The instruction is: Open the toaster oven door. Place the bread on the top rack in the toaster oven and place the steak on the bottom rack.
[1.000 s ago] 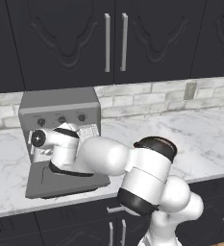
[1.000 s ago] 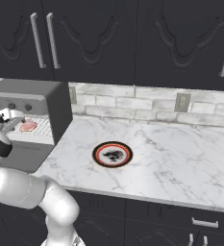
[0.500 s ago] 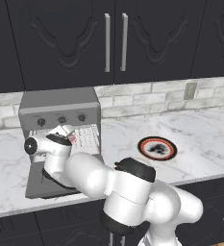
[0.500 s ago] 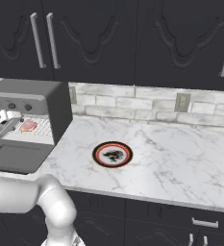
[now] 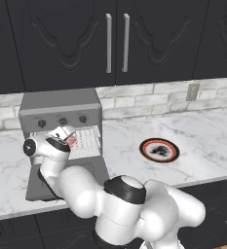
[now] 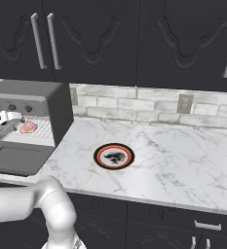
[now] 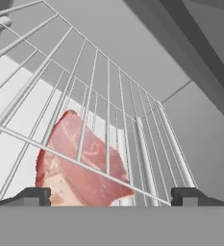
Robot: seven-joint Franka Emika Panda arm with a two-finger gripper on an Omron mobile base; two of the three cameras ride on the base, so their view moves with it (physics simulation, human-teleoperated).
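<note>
- the end effector point(image 7: 111, 196) is standing spread wide and carrying nothing, its tips sitting at the mouth of the toaster oven point(image 5: 61, 104).
- the steak point(image 7: 80, 166) is lying just ahead at twelve o'clock, on a wire rack with another rack over it, its long axis running from seven to one o'clock.
- the toaster oven door point(image 6: 17, 159) is lying folded down flat.
- counting: one steak, one red-rimmed plate point(image 6: 114, 156) on the counter point(image 6: 183, 160) at three o'clock; i cannot pick out the bread.

red-rimmed plate point(image 5: 159, 150) on marble counter point(image 5: 202, 136), dark cabinets point(image 5: 134, 39) above
</note>
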